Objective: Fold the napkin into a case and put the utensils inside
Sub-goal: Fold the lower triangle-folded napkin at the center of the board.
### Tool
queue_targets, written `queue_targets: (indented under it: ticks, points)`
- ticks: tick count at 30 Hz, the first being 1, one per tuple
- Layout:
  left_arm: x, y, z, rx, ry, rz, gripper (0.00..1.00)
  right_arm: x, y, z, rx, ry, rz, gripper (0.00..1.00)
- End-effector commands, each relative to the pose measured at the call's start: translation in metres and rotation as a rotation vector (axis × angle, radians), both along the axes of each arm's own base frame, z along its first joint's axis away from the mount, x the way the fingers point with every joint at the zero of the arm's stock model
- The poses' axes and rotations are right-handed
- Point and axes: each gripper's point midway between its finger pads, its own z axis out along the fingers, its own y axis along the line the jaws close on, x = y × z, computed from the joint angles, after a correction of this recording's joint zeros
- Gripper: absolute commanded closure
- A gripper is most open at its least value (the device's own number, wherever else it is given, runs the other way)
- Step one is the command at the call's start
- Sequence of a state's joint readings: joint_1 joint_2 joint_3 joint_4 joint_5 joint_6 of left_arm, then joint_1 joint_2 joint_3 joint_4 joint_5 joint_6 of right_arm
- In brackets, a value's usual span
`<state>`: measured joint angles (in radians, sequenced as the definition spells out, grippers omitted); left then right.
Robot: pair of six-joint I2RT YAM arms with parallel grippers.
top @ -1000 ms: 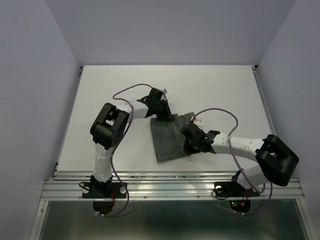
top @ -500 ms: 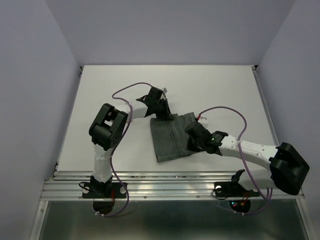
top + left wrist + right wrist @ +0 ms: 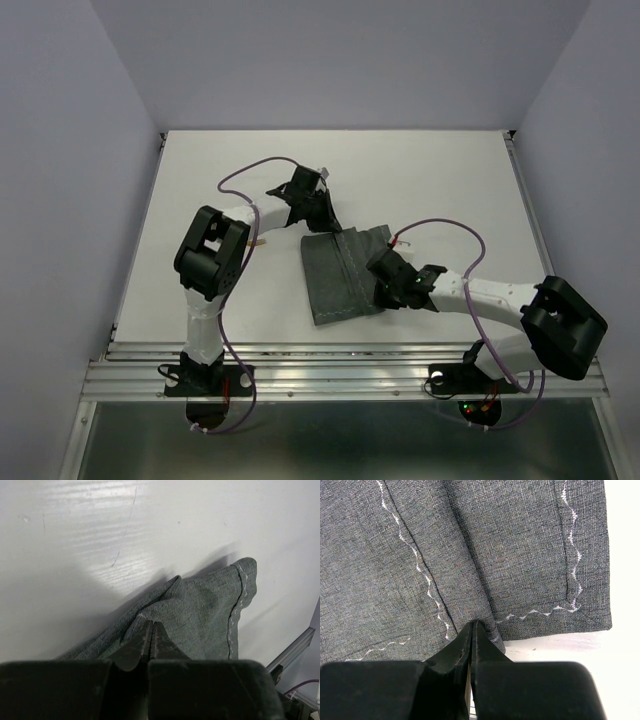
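your napkin (image 3: 340,270) lies near the middle of the white table (image 3: 220,180), between the two arms. it is folded over on itself, so it looks like a flat shape that is about as wide at the near side as at the far side. a light stitched line (image 3: 422,572) runs down the cloth, and another one (image 3: 572,555) runs along its right edge.

your left end effector (image 3: 330,228) is at the middle of the napkin's far edge. its jaws are pressed together with a little fold of the cloth pinched between the tips. in the left wrist view the cloth bunches up and rises into the tips (image 3: 151,626), and the rest of the napkin (image 3: 205,615) spreads out past them onto the table.

your right end effector (image 3: 378,284) is at the near right side of the napkin. its jaws are closed too, right on the hem. in the right wrist view the tips (image 3: 472,626) meet the edge of the cloth, and a crease in the napkin (image 3: 510,545) runs straight down to them. a bare strip of table (image 3: 620,580) shows just to the right of the cloth.
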<state>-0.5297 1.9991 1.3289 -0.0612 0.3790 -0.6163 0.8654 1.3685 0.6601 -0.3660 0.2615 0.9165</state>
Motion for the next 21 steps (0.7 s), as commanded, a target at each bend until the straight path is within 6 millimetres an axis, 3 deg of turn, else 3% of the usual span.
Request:
queue_targets:
  ticks: [1, 7, 13, 18, 21]
  points:
    - [0.016, -0.005, 0.005, 0.007, -0.043, -0.024, 1.00, -0.006, -0.003, -0.004, -0.018, 0.014, 0.006, 0.99]
    - [0.020, -0.007, -0.007, 0.023, -0.031, -0.029, 1.00, -0.004, -0.002, 0.005, -0.007, 0.002, 0.010, 0.99]
    - [0.022, -0.004, -0.018, 0.048, -0.025, -0.029, 1.00, 0.014, 0.002, 0.038, 0.000, -0.085, -0.003, 0.99]
    - [0.029, -0.002, 0.009, 0.049, -0.091, -0.020, 1.00, 0.044, 0.010, 0.077, 0.031, -0.177, -0.034, 0.96]
    - [0.033, 0.000, 0.031, 0.047, -0.135, -0.009, 1.00, 0.064, 0.007, 0.077, 0.001, -0.182, -0.058, 0.96]
